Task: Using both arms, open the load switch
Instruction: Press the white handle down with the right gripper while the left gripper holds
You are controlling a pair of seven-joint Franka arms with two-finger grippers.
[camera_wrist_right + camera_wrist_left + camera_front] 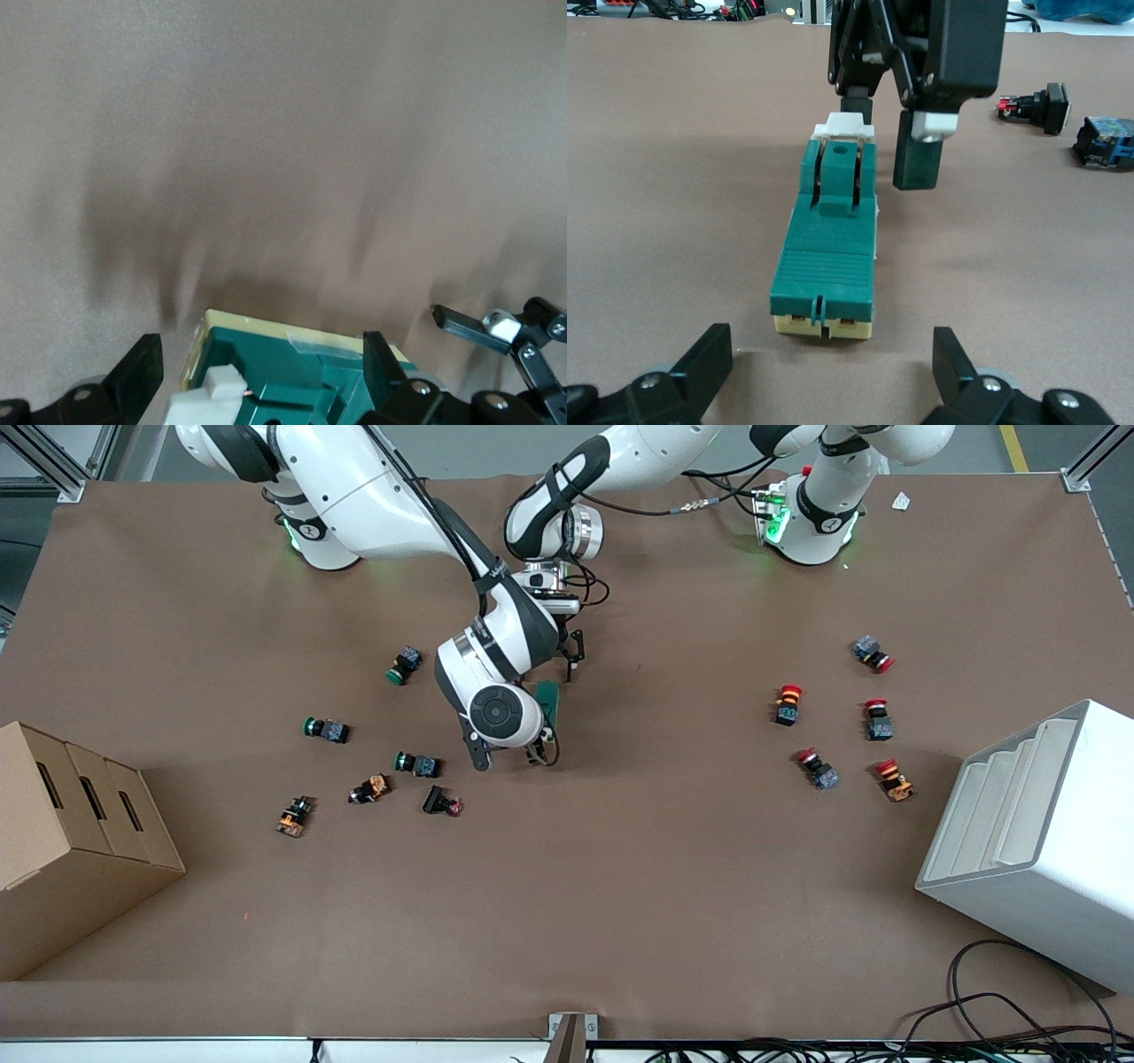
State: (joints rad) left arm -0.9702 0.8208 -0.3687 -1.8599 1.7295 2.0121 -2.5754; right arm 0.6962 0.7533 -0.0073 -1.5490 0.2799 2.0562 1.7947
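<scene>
Load switch (pixel 826 257) lies flat mid-tabletop (pixel 620 868). Right pincer (pixel 890 146) released, straddling its white lever (pixel 843 129) end. Left pincer (pixel 828 372) released, low at the switch's other end.

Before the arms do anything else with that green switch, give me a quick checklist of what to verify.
1. Switch lying flat on the table: ok.
2. Left gripper at the switch's cream end, jaws open: ok.
3. Switch clamped by the left gripper: not ok, not yet gripped.
4. Right gripper over the white lever end, jaws open: ok.
5. Right gripper touching the lever: cannot tell.
6. Push buttons apart from the switch: ok.
</scene>
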